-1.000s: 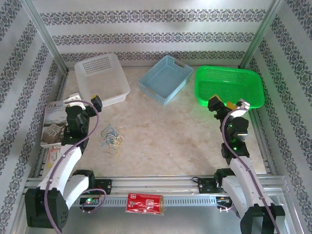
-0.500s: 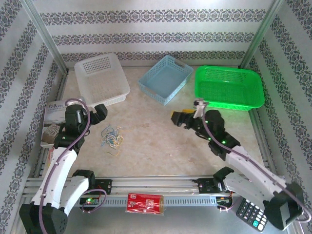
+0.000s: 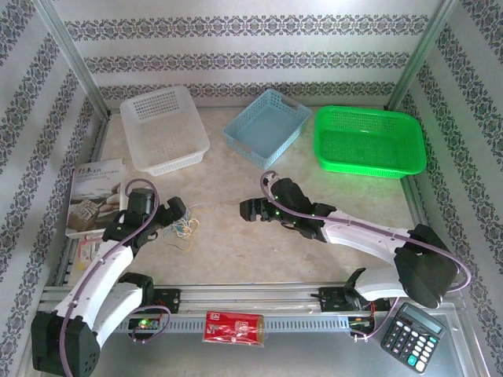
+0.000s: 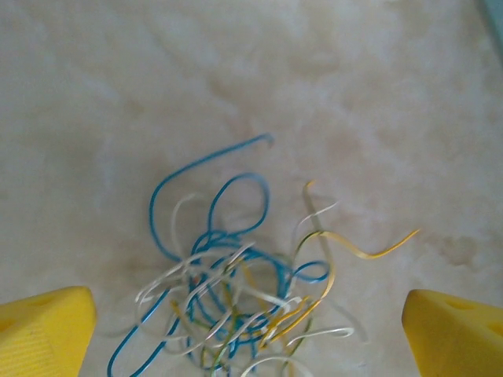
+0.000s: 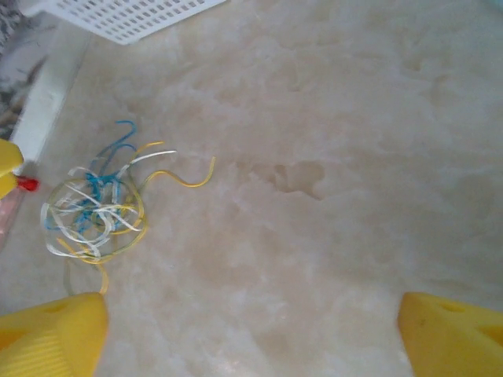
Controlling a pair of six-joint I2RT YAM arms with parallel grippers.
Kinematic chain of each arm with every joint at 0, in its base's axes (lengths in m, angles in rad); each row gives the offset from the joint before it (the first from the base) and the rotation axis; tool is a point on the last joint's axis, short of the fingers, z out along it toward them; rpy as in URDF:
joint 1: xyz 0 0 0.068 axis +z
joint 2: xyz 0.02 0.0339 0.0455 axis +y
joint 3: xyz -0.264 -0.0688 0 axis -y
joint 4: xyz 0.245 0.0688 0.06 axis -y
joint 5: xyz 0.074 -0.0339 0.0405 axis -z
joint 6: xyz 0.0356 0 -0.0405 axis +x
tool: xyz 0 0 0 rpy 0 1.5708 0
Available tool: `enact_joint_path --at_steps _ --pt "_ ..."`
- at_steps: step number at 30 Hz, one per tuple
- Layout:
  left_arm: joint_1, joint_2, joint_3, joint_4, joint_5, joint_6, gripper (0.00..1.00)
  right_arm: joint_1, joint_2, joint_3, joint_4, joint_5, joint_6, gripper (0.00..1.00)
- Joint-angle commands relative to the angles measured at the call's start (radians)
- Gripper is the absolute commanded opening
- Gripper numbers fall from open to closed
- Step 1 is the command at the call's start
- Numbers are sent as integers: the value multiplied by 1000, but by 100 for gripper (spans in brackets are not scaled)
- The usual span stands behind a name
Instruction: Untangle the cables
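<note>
The cables [image 3: 186, 228] are a small tangle of thin blue, white and yellow wires lying on the pale table left of centre. My left gripper [image 3: 175, 212] hovers just at the tangle's left edge. In the left wrist view the cables [image 4: 236, 287] lie between and ahead of the yellow fingertips [image 4: 47, 330], and the left gripper [image 4: 250, 338] is open around nothing. My right gripper [image 3: 250, 210] is low over the table's middle, a hand's width right of the tangle. In the right wrist view the cables [image 5: 94, 208] sit far left while the right gripper [image 5: 251, 338] stands open over bare table.
Along the back stand a white basket [image 3: 165, 129], a blue basket [image 3: 267, 126] and a green basket [image 3: 369, 141]. A booklet [image 3: 94, 196] lies at the left edge. A calculator [image 3: 410, 336] and a red packet [image 3: 233, 326] lie by the front rail.
My right arm has swung from the green basket down and left to the table's middle, facing the cables. My left gripper has moved down and right onto the tangle's edge.
</note>
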Motion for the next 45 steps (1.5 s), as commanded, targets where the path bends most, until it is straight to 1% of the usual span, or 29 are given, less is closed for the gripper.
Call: enact_joint_path --at_steps 1,4,7,9,11,15,19,23,28,31,35,40,43,45 --pt "-18 6 -28 103 -18 -33 100 20 -10 44 -46 151 11 98" --pt "-26 23 -49 147 -1 -27 100 20 -42 28 -51 239 27 98" --pt "-37 53 -61 193 13 -30 100 5 -86 -6 -30 250 26 98" --pt "-46 73 -69 227 21 -34 100 -9 -111 -26 -9 210 -2 98" --pt "-55 102 -70 255 29 -41 100 -20 -132 -41 7 169 -20 95" --pt "-81 172 -51 289 36 -52 100 -64 -148 -49 9 35 -28 85" --pt "-142 231 -36 334 36 -84 100 -95 -136 -45 -5 -24 0 77" --pt "-223 252 -25 379 27 -135 100 -108 -112 -37 -14 -40 14 71" --pt "-348 257 -18 452 -34 -212 100 -110 -59 -7 -17 -46 23 66" --pt "-405 281 -4 478 -55 -231 100 -109 -10 24 -18 -54 23 61" --pt "-424 278 31 423 -67 -226 100 -103 73 87 -30 -71 9 55" --pt "-424 163 77 253 -181 -200 100 -75 190 192 -69 -67 -17 48" --pt "-423 107 105 183 -250 -177 100 -50 269 266 -100 -54 -35 46" --pt "-421 93 124 158 -273 -153 100 -33 325 324 -129 -36 -53 44"
